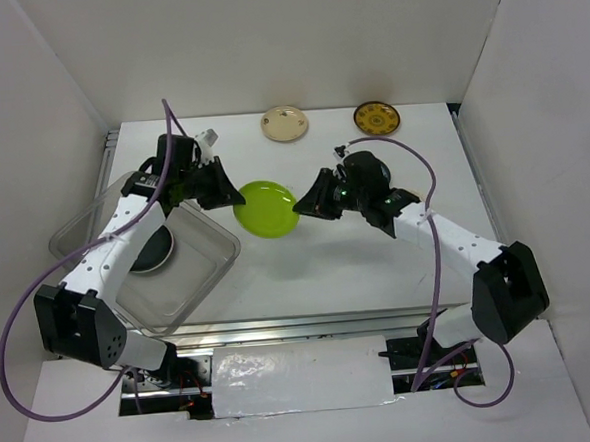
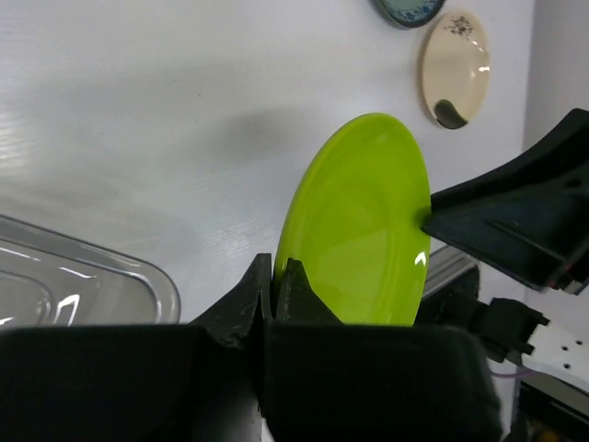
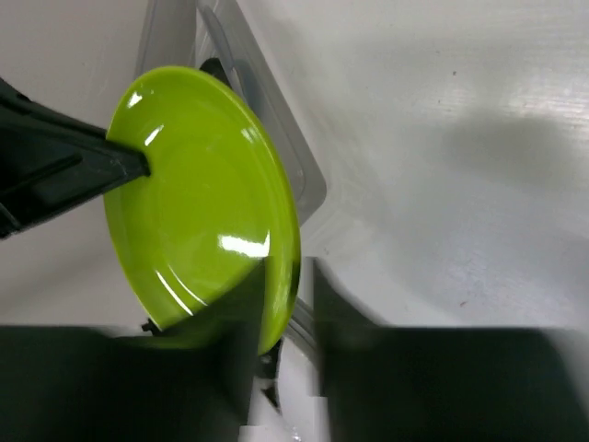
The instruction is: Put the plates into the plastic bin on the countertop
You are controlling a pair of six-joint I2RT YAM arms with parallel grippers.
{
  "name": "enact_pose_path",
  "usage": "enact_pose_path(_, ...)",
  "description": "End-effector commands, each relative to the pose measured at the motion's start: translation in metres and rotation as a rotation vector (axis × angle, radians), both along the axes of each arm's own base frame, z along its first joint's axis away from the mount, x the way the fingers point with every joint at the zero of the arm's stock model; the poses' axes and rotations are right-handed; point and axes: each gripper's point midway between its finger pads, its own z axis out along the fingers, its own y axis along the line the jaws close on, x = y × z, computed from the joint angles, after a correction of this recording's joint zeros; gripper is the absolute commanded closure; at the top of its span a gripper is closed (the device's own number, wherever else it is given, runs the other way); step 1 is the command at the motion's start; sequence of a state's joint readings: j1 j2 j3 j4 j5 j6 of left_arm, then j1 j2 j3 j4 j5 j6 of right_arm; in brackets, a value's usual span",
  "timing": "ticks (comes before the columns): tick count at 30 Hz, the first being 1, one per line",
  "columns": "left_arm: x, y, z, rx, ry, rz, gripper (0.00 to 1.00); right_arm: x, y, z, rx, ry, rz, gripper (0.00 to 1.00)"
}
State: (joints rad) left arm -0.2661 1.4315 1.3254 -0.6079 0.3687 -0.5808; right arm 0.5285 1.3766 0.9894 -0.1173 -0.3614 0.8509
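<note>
A lime green plate hangs on edge above the countertop, just right of the clear plastic bin. My left gripper is shut on its left rim; in the left wrist view the fingertips pinch the plate at its near edge. My right gripper straddles the opposite rim. In the right wrist view one finger lies against the plate and a small gap separates the rim from the other finger, so these jaws stand slightly open. A black plate lies inside the bin.
A cream plate and a mustard-brown plate lie at the far edge of the countertop. The left wrist view shows a cream plate and the edge of a teal one. White walls enclose three sides.
</note>
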Motion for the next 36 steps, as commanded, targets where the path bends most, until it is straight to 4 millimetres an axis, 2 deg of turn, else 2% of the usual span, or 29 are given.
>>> enact_pose_path(1,0.011,0.02,0.004,0.037,-0.026,0.106,1.0,0.004,0.019,0.055,0.123,-0.134,0.082,0.56)
enact_pose_path(2,0.013,0.032,0.005,0.042,-0.023,0.162,1.0,0.007,0.012,0.049,0.114,-0.125,0.057,0.31)
enact_pose_path(3,0.014,0.063,0.008,0.03,-0.011,0.29,1.0,0.009,0.006,0.042,0.102,-0.114,0.037,0.01)
enact_pose_path(4,0.014,0.09,0.001,0.06,0.01,0.409,1.0,0.009,-0.004,0.043,0.088,-0.129,0.007,0.0)
enact_pose_path(5,0.012,0.118,-0.002,0.07,0.021,0.516,1.0,0.009,-0.018,0.022,0.037,-0.101,-0.05,0.0)
enact_pose_path(6,0.001,0.169,-0.01,0.058,0.052,0.719,1.0,0.011,-0.031,0.015,0.013,-0.105,-0.086,0.0)
enact_pose_path(7,-0.006,0.197,-0.017,0.07,0.058,0.835,1.0,0.006,-0.041,0.018,0.011,-0.126,-0.109,0.0)
enact_pose_path(8,-0.014,0.22,-0.022,0.069,0.059,0.926,1.0,-0.001,-0.05,0.0,-0.016,-0.103,-0.118,0.0)
enact_pose_path(9,-0.033,0.251,-0.034,0.059,0.073,1.057,1.0,-0.004,-0.056,-0.003,-0.024,-0.11,-0.12,0.0)
enact_pose_path(10,-0.039,0.262,-0.038,0.057,0.073,1.106,1.0,-0.007,-0.064,-0.002,-0.024,-0.122,-0.133,0.0)
enact_pose_path(11,-0.043,0.273,-0.042,0.051,0.068,1.148,1.0,-0.012,-0.071,-0.012,-0.039,-0.113,-0.137,0.0)
enact_pose_path(12,-0.053,0.285,-0.056,0.042,0.102,1.209,1.0,-0.016,-0.075,-0.016,-0.052,-0.113,-0.136,0.0)
enact_pose_path(13,-0.054,0.29,-0.061,0.036,0.105,1.231,1.0,-0.019,-0.081,-0.012,-0.051,-0.132,-0.142,0.0)
enact_pose_path(14,-0.049,0.296,-0.063,0.022,0.088,1.25,1.0,-0.024,-0.085,-0.019,-0.059,-0.123,-0.143,0.0)
enact_pose_path(15,-0.055,0.303,-0.075,0.048,0.112,1.291,1.0,-0.027,-0.088,-0.015,-0.061,-0.142,-0.141,0.0)
enact_pose_path(17,-0.051,0.307,-0.086,0.056,0.141,1.298,1.0,-0.029,-0.098,-0.018,-0.072,-0.139,-0.155,0.0)
enact_pose_path(18,-0.052,0.308,-0.09,0.063,0.162,1.303,1.0,-0.032,-0.102,-0.011,-0.069,-0.163,-0.157,0.0)
enact_pose_path(20,-0.055,0.313,-0.1,0.092,0.201,1.327,0.86,-0.034,-0.113,-0.012,-0.077,-0.164,-0.18,0.0)
enact_pose_path(21,-0.057,0.317,-0.101,0.105,0.21,1.35,0.72,-0.037,-0.117,-0.005,-0.07,-0.194,-0.191,0.0)
enact_pose_path(22,-0.061,0.321,-0.101,0.121,0.222,1.374,0.37,-0.039,-0.121,-0.004,-0.067,-0.202,-0.197,0.0)
enact_pose_path(24,-0.068,0.326,-0.096,0.131,0.226,1.405,0.14,-0.044,-0.133,-0.001,-0.063,-0.226,-0.229,0.0)
enact_pose_path(25,-0.069,0.326,-0.092,0.135,0.223,1.41,0.01,-0.047,-0.139,-0.008,-0.072,-0.206,-0.246,0.0)
enact_pose_path(27,-0.071,0.327,-0.072,0.158,0.176,1.394,0.01,-0.045,-0.157,-0.01,-0.083,-0.204,-0.321,0.0)
enact_pose_path(28,-0.076,0.323,-0.066,0.174,0.184,1.38,0.01,-0.046,-0.166,-0.021,-0.099,-0.163,-0.358,0.0)
enact_pose_path(29,-0.073,0.32,-0.045,0.196,0.119,1.34,0.01,-0.044,-0.174,-0.025,-0.099,-0.137,-0.404,0.0)
enact_pose_path(31,-0.069,0.308,-0.026,0.203,0.061,1.257,0.01,-0.037,-0.202,-0.049,-0.119,-0.045,-0.53,0.0)
enact_pose_path(32,-0.064,0.295,-0.011,0.226,0.007,1.164,0.01,-0.032,-0.216,-0.059,-0.116,-0.001,-0.605,0.0)
enact_pose_path(34,-0.055,0.258,0.0,0.217,-0.036,0.958,0.01,-0.028,-0.249,-0.08,-0.106,0.064,-0.758,0.0)
enact_pose_path(36,-0.051,0.225,0.003,0.181,-0.055,0.803,0.01,-0.022,-0.279,-0.086,-0.088,0.059,-0.886,0.0)
